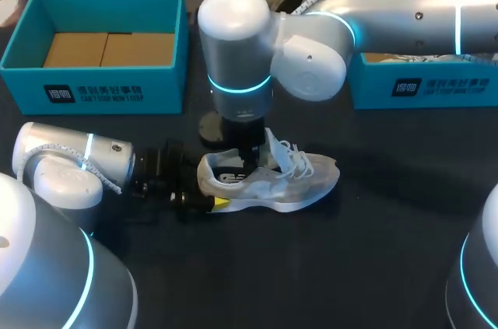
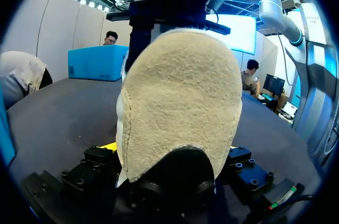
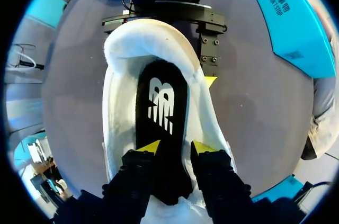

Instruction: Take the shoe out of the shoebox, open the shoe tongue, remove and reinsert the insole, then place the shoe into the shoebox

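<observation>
A pale grey sneaker (image 1: 299, 177) lies upright mid-table, toe to the right, laces loose. My left gripper (image 1: 198, 194) stands wide at its heel. In the left wrist view the suede heel (image 2: 180, 102) fills the gap between the fingers (image 2: 98, 160) and touches both. My right gripper (image 1: 249, 162) reaches down into the shoe's mouth. The right wrist view shows the black insole (image 3: 161, 102) lying flat inside the shoe (image 3: 119, 113). The right gripper (image 3: 176, 148) is open, its yellow tips a little apart on the insole's forward part, with nothing between them.
A teal shoebox (image 1: 93, 88) with brown cardboard inside stands at the back left. A second teal box (image 1: 420, 89) at the back right holds something white, mostly hidden by my right arm. Dark bare table lies in front of the shoe.
</observation>
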You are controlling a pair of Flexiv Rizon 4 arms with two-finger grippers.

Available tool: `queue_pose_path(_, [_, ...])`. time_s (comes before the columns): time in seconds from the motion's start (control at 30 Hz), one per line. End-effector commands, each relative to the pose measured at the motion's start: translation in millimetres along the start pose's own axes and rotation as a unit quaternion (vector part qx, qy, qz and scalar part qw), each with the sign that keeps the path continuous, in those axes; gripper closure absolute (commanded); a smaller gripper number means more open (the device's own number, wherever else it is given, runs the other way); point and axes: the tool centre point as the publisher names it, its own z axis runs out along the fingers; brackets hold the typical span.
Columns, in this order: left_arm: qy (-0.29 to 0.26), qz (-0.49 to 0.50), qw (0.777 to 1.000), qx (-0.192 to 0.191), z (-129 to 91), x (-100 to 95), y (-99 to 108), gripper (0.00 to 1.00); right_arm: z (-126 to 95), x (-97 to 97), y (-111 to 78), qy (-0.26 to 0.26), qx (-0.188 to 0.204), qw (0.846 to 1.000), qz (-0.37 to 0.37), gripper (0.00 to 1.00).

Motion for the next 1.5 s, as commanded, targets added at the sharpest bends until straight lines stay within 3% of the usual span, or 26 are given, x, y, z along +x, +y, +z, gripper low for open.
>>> queue_pose_path(0.03, [-0.001, 0.000, 1.000, -0.002, 2.6, -0.2, 3.5, 1.00, 10.0, -2.2, 4.4, 0.006, -0.005, 1.000, -0.003, 0.61])
queue_pose_path(0.37, [-0.001, 0.000, 1.000, -0.002, 2.6, -0.2, 3.5, 1.00, 34.7, 11.1, 16.4, 0.040, -0.022, 0.999, -0.007, 0.63])
queue_pose_path(0.5, [-0.001, 0.000, 1.000, -0.002, 2.6, -0.2, 3.5, 1.00, 46.6, 21.6, 19.9, 0.056, -0.028, 0.998, -0.002, 0.87])
queue_pose_path(0.53, [-0.001, 0.000, 1.000, -0.002, 2.6, -0.2, 3.5, 1.00, 49.1, 24.2, 20.3, 0.060, -0.029, 0.998, -0.001, 1.00])
queue_pose_path(0.77, [-0.001, 0.000, 1.000, -0.002, 2.6, -0.2, 3.5, 1.00, 52.1, 39.6, 16.3, 0.074, -0.027, 0.997, 0.015, 1.00])
queue_pose_path(1.03, [-0.001, 0.000, 1.000, -0.002, 2.6, -0.2, 3.5, 1.00, 30.9, 48.3, -1.6, 0.063, -0.006, 0.997, 0.035, 1.00])
queue_pose_path(1.5, [-0.001, 0.000, 1.000, -0.002, 2.6, -0.2, 3.5, 1.00, -4.9, 40.1, -27.5, 0.031, 0.010, 0.999, 0.031, 1.00])
